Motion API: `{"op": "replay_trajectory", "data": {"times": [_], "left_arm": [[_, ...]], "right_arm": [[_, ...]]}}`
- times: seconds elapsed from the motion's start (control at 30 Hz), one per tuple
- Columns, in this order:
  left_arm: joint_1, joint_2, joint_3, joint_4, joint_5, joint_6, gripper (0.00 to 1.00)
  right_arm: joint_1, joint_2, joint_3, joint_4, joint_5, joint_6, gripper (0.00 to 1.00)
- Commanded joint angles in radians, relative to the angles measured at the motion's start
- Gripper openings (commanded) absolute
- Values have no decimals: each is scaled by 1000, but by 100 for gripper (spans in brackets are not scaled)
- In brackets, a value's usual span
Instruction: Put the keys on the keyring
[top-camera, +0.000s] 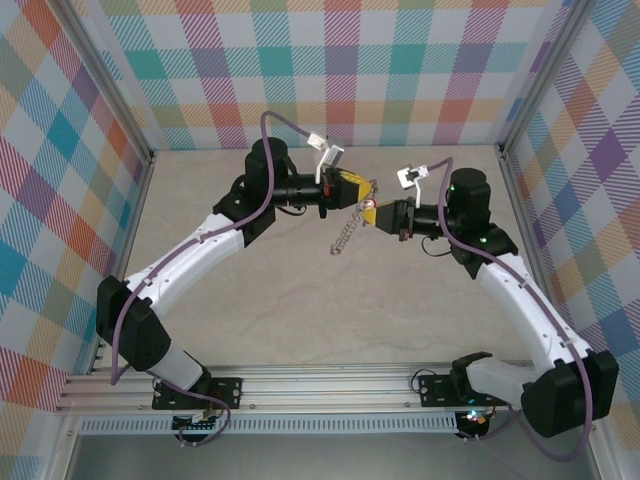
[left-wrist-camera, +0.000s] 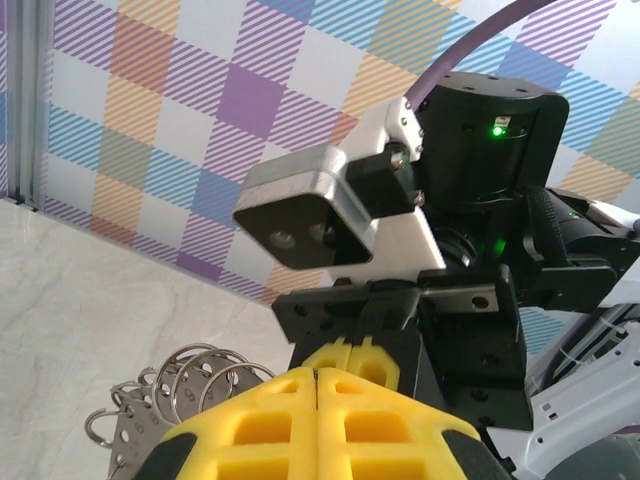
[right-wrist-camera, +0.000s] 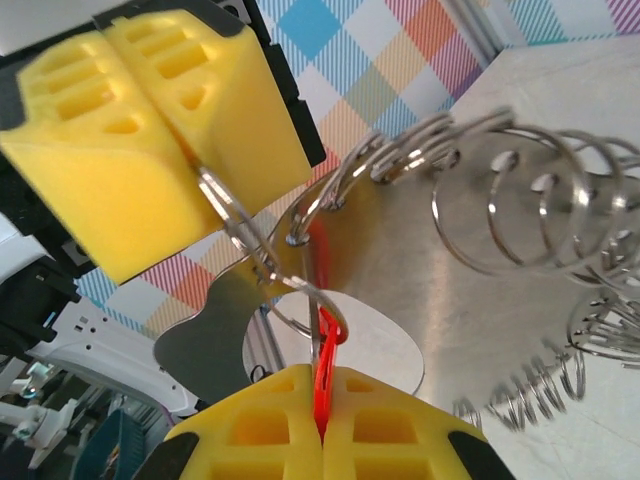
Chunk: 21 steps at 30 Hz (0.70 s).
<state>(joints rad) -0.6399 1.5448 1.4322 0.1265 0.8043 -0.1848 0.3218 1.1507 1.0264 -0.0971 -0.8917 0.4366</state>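
Right gripper (right-wrist-camera: 322, 425) pinches the red key tag (right-wrist-camera: 325, 345) beside the keyring (right-wrist-camera: 480, 300), whose small loop the left gripper (right-wrist-camera: 185, 150) clamps; threading looks unfinished.

1. Left gripper (top-camera: 352, 192) and right gripper (top-camera: 371, 212), both clamped, stood tip to tip over the back middle of the table (top-camera: 300, 320); no gap to pass between them.
2. Keyring (top-camera: 346, 237) dangled from that spot, with the keys (right-wrist-camera: 322, 395) pinched there too, blocking the room just below.
3. Bare tabletop toward the near rail (top-camera: 300, 385) was open.
4. Left arm (top-camera: 190, 250) and right arm (top-camera: 520, 290) fenced it on both sides.
5. Plaid walls (top-camera: 340, 80) closed off the back, left and right.
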Motion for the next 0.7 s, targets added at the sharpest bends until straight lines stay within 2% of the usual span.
{"op": "replay_trajectory", "data": {"times": [0.0,0.23,0.3,0.33,0.37,0.4,0.47,0.67], "left_arm": [[-4,-61,-9,134,-13,-28,0],[-9,-70,-43,155,-29,-39,0],[-9,-73,-47,157,-34,-39,0],[-9,-74,-49,158,-34,-40,0],[-9,-76,-50,160,-35,-41,0],[-9,-78,-51,160,-34,-41,0],[-9,-81,-49,161,-33,-42,0],[-9,-80,-50,181,-24,-60,0]], "right_arm": [[37,36,41,-2,-48,0,0],[48,25,44,-27,-17,-20,1],[43,4,39,-56,-3,-32,10],[41,-7,34,-65,1,-35,18],[33,-25,25,-74,9,-36,31],[25,-43,17,-86,17,-40,36],[-6,-90,-5,-107,32,-40,40],[-88,-201,-24,-108,46,-6,39]]}}
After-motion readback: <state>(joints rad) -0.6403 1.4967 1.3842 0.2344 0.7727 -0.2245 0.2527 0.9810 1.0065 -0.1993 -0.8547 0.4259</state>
